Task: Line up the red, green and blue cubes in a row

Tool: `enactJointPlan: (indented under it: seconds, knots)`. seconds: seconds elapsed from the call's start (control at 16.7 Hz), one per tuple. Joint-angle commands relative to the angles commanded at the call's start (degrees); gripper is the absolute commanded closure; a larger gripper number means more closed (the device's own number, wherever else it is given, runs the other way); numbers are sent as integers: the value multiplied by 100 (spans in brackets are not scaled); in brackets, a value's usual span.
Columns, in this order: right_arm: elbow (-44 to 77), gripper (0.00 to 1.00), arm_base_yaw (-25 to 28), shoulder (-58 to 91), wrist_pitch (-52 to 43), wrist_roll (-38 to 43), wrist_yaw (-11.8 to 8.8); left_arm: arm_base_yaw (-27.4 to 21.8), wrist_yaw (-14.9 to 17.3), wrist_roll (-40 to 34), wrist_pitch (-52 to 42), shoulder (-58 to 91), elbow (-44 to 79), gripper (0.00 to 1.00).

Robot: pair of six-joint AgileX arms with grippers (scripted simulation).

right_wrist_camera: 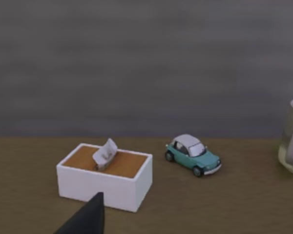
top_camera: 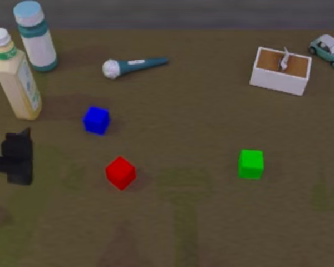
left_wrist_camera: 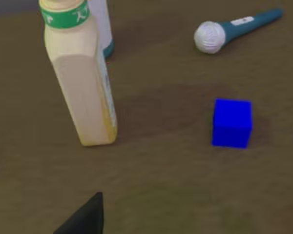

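Overhead camera looks down at a slant on the desk [top_camera: 200, 222]. Left wrist camera, close, shares the blue cube [left_wrist_camera: 231, 123]; right wrist camera, low, shares the white box [right_wrist_camera: 105, 178].

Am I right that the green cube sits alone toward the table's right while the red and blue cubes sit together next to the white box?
Not quite. The green cube does sit alone at right, but the red cube and blue cube lie at left, near the yellow bottle, far from the white box. The top view shows it.

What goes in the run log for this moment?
left gripper: at table's left edge, holding nothing | right arm: out of top view | blue cube, red cube, green cube: apart, not in a row
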Motion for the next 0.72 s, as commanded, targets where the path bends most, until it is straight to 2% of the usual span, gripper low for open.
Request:
enactJointPlan:
  seconds: [0.42, 0.72]
  knots:
    - [0, 0, 0, 0, 0, 0, 0, -970, -29, 484, -2261, 4283, 2862, 0]
    - [0, 0, 0, 0, 0, 0, 0, -1536, -28, 753, -3402, 6703, 4631, 0]
